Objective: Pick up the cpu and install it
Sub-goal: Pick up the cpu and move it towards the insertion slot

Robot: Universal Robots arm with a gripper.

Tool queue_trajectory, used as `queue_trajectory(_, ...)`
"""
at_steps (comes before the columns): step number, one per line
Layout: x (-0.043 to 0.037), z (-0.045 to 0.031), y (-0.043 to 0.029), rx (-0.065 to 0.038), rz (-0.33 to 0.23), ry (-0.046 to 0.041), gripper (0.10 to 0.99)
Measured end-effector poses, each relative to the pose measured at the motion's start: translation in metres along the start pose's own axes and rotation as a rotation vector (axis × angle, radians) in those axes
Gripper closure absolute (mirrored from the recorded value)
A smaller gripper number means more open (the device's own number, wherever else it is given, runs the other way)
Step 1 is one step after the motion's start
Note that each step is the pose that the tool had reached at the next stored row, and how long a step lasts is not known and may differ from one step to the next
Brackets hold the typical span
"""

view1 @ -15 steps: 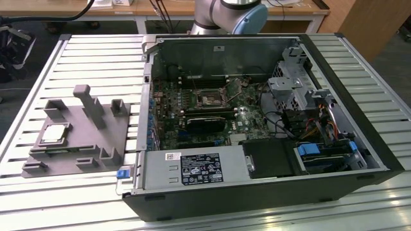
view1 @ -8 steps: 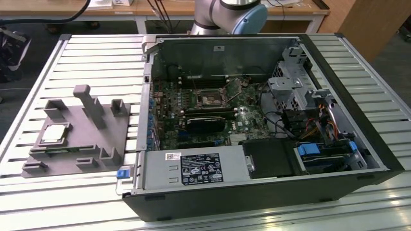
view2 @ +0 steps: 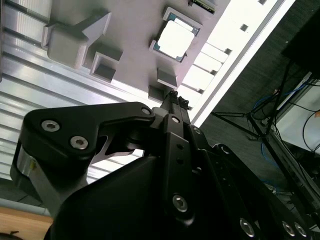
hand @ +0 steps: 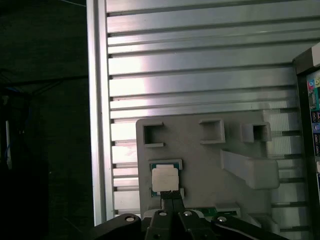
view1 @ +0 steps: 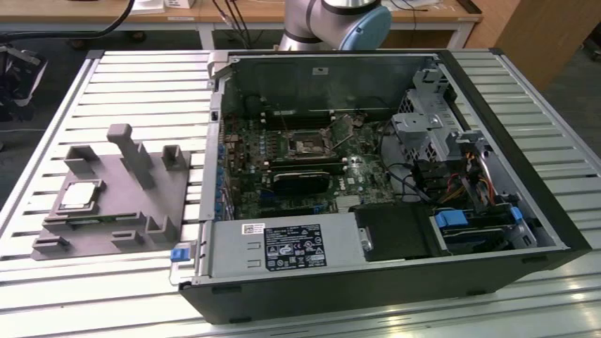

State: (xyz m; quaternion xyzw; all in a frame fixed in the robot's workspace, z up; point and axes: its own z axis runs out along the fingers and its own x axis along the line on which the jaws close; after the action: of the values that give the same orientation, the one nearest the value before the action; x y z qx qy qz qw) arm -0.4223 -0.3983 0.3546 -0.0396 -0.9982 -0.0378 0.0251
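Silver-topped cpu point(hand: 165, 179) lay in a grey holder point(hand: 210, 160) out in front of the gripper point(hand: 171, 195), whose fingers were pressed together, gripping nothing.

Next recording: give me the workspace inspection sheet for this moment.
Surface: slatted metal table with a grey fixture on it.
Job's things: cpu lies in the fixture; socket in the open case looks empty.
Clutter: memory module in the fixture; papers and a box on the bench behind.
End effector: shut, holding nothing, tips near the cpu in both wrist views.
Cables: wire bundles inside the case.
Surroundings: arm base; wooden benches behind.
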Motion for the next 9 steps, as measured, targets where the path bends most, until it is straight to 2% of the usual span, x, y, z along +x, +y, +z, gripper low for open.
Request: queue_trajectory(9,-0.0009,0.0106,-0.0039,0.0,-0.001,0.0001,0.98)
